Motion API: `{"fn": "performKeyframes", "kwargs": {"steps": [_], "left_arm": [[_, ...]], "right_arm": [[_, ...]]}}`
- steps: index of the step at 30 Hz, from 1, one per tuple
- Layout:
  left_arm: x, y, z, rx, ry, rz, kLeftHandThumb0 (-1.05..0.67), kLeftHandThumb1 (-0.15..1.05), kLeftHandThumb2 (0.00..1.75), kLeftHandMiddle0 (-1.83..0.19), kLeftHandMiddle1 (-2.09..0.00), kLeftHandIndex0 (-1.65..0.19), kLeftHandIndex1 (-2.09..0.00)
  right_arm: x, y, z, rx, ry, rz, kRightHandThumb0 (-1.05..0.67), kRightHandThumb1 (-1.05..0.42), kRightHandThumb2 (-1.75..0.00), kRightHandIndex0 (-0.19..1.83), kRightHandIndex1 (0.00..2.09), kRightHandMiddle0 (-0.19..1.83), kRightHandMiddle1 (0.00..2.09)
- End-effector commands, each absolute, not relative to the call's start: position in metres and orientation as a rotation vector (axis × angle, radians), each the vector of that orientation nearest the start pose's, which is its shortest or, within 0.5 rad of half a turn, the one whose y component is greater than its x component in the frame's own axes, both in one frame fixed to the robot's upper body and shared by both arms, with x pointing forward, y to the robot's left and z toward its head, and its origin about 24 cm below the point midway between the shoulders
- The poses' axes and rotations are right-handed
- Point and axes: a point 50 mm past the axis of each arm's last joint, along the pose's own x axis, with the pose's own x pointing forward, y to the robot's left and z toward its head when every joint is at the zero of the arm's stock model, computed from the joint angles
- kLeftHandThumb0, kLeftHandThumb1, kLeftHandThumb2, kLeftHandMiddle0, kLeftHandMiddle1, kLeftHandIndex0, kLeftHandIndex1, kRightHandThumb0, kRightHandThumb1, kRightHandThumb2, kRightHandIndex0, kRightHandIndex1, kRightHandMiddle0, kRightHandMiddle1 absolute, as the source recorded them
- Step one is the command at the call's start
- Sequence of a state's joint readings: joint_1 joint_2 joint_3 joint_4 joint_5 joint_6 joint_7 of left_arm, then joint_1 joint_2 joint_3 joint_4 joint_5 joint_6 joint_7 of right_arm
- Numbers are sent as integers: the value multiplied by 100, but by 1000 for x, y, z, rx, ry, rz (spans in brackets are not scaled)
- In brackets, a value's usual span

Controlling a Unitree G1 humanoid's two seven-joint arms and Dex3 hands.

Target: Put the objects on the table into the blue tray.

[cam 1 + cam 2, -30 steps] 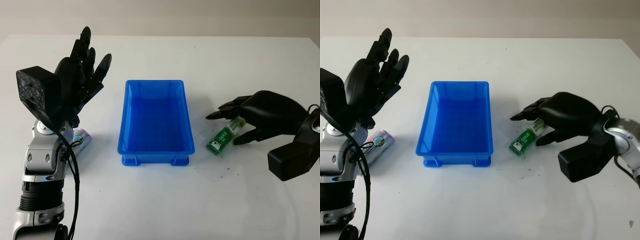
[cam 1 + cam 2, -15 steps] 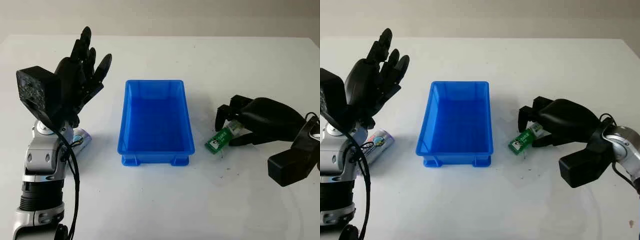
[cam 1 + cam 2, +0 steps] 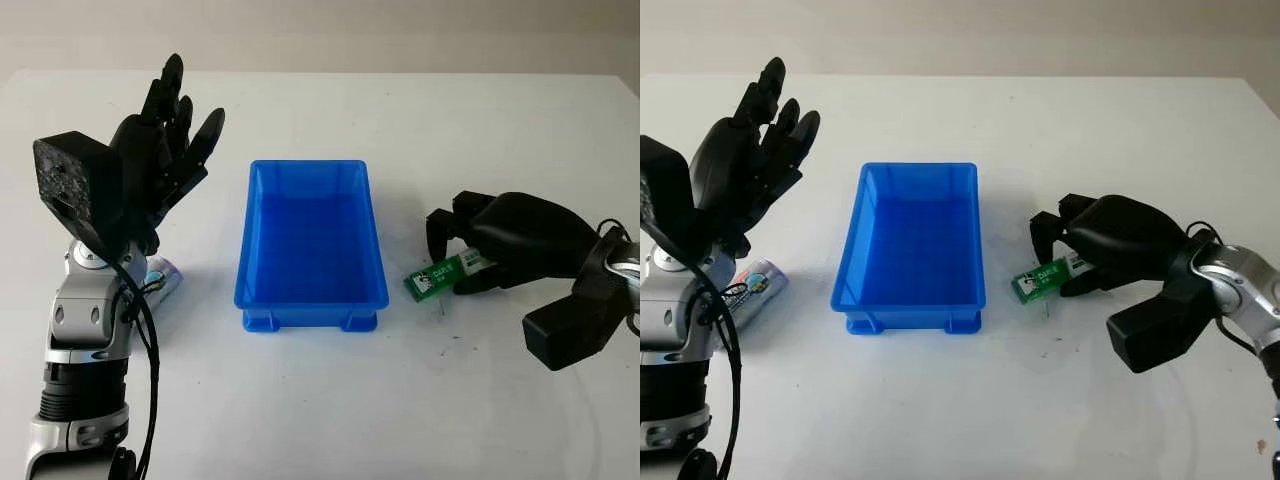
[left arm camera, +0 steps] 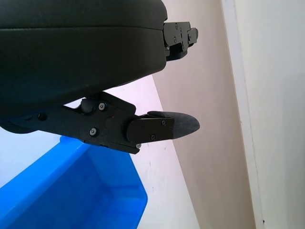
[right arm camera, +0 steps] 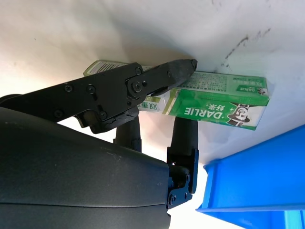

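On the white table point(image 3: 480, 130), the right robot hand point(image 3: 470, 250) grips a green box point(image 3: 438, 277).

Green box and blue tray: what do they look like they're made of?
Green box, clamped in the right hand: likely printed cardboard with a slight sheen; sharp folded edges and flat printed faces suggest a carton. Blue tray: probably moulded plastic, smooth and semi-glossy, judging by its uniform colour, rounded rim and soft reflections on the inner walls. The left hand is open, raised left of the tray.

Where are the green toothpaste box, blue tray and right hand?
green toothpaste box point(image 5: 224, 110): right wrist view, printed face.
blue tray point(image 3: 378, 255): left eye view, right wall.
right hand point(image 3: 520, 240): left eye view, back of the shell.
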State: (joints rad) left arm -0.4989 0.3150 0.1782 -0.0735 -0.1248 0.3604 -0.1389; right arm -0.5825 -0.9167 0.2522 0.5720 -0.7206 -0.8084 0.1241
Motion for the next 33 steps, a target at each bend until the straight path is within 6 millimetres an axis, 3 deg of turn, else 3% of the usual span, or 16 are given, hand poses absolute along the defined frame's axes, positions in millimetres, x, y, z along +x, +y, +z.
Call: {"fn": "performKeyframes", "kwargs": {"steps": [1, 4, 7, 15, 20, 26, 33], "left_arm": [[323, 203, 194, 156, -255, -52, -46, 105, 42, 9, -5, 10, -6], [323, 203, 193, 149, -254, -49, -45, 105, 41, 8, -6, 10, -6], [324, 202, 192, 158, -254, -48, -44, 105, 42, 7, -6, 9, -6], [324, 202, 192, 161, -247, -47, -44, 105, 42, 7, -6, 9, -6], [324, 201, 192, 162, -248, -42, -43, 105, 42, 6, -6, 8, -6], [323, 202, 192, 167, -250, -44, -44, 105, 42, 6, -6, 8, -6], [322, 201, 193, 159, -253, -44, -44, 105, 42, 8, -5, 10, -5]], "right_arm": [[321, -248, 159, -1624, -446, 586, -44, -105, -30, 22, 183, 15, 171], [329, -245, 175, -1601, -511, 505, -42, -105, -29, 25, 169, 17, 159], [336, -240, 196, -1594, -589, 425, -38, -105, -22, 24, 178, 16, 170], [348, -224, 253, -1528, -786, 198, -40, -105, -10, 45, 155, 34, 157], [354, -217, 273, -1467, -858, 81, -40, -105, -12, 40, 166, 29, 167], [359, -196, 286, -1406, -941, 98, -40, -105, -15, 38, 170, 24, 171], [362, -155, 277, -1439, -1022, 275, -44, -105, -15, 36, 170, 24, 173]]}}
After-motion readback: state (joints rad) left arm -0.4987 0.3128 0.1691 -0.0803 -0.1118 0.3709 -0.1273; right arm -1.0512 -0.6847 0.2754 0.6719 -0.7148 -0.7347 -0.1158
